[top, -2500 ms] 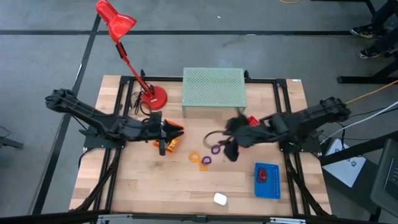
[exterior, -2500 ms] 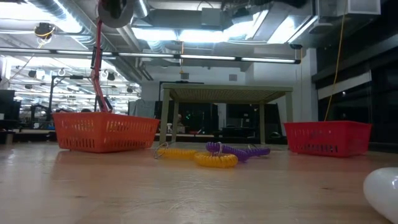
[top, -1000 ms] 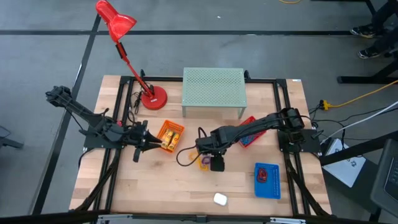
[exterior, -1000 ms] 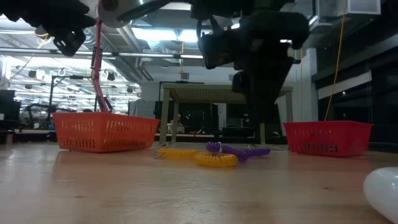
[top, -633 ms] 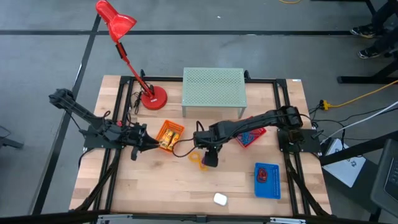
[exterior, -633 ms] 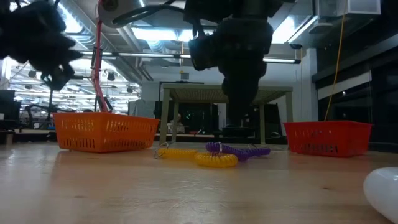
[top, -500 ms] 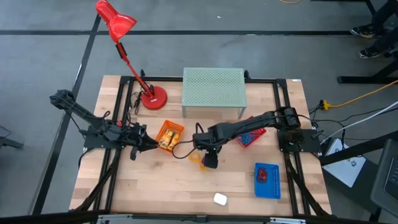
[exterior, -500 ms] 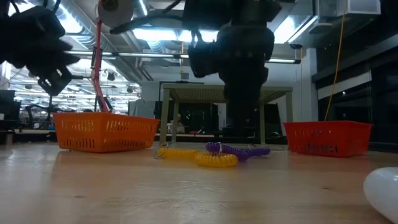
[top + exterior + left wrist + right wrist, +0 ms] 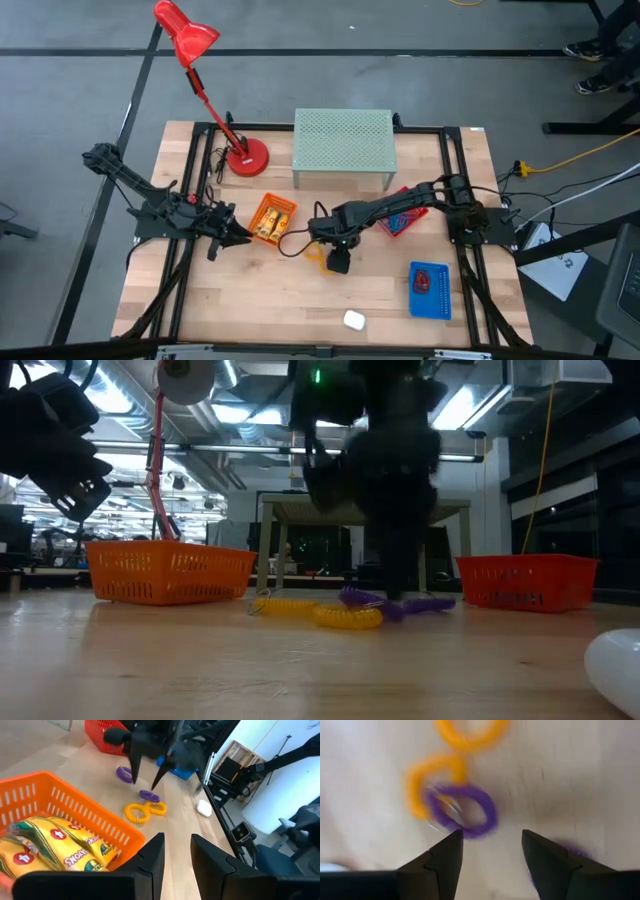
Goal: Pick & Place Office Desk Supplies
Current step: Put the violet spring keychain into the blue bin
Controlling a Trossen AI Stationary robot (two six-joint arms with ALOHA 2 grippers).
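My right gripper (image 9: 338, 260) is open and points down at the table's middle, low over the loops. In its wrist view (image 9: 492, 837) a purple loop (image 9: 462, 812) lies just ahead of the fingertips, overlapping one of two orange loops (image 9: 427, 785) flat on the wood. I see no touch. A second purple loop (image 9: 425, 603) lies beside it. My left gripper (image 9: 238, 237) is open (image 9: 177, 840) and hovers left of the orange basket (image 9: 262, 210). Three yellow tubes (image 9: 55, 845) lie inside that basket. The red basket (image 9: 405, 218) and blue basket (image 9: 415, 300) stand on the table's right half.
A red desk lamp (image 9: 245, 158) stands at the far left, and the pale green mesh riser (image 9: 343, 145) at the far middle. A small white object (image 9: 353, 320) lies near the table's near edge. Bare wood shows along the near left.
My right gripper has shifted a little toward the table's left and come down over the loops until its fingers stand close to the table. My left gripper has drawn back slightly from the orange basket and sunk lower. The baskets and orange loops lie as before, but the purple loops have shifted a little.
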